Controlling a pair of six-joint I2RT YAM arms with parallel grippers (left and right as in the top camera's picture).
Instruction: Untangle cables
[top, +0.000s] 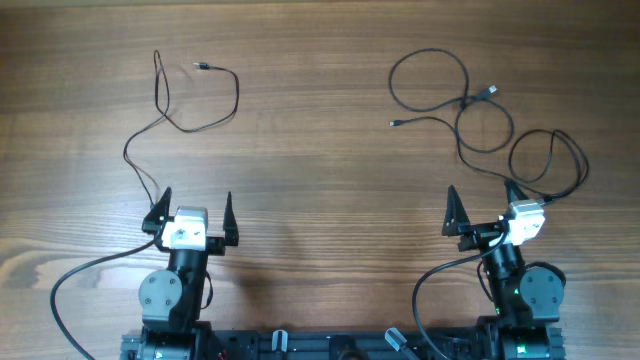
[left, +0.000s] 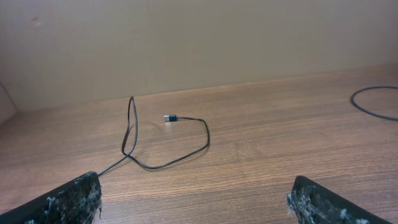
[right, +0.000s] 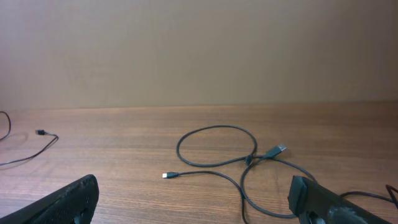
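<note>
One thin black cable (top: 236, 95) lies at the far left of the table in a loose loop, with its plug (top: 201, 66) at the far end. It also shows in the left wrist view (left: 205, 134), where its near end runs down to my left finger. My left gripper (top: 196, 205) is open and empty just in front of it. A second cable (top: 465, 102) lies in several overlapping loops at the far right and also shows in the right wrist view (right: 214, 129). Its plugs (right: 278, 149) lie free. My right gripper (top: 482, 195) is open and empty before it.
The wooden table (top: 320, 200) ends at a plain beige wall (left: 199, 43). Thicker black wires (top: 70, 275) run from each gripper back to the near edge. The right cable's nearest loop (top: 575, 175) lies beside my right gripper's outer finger.
</note>
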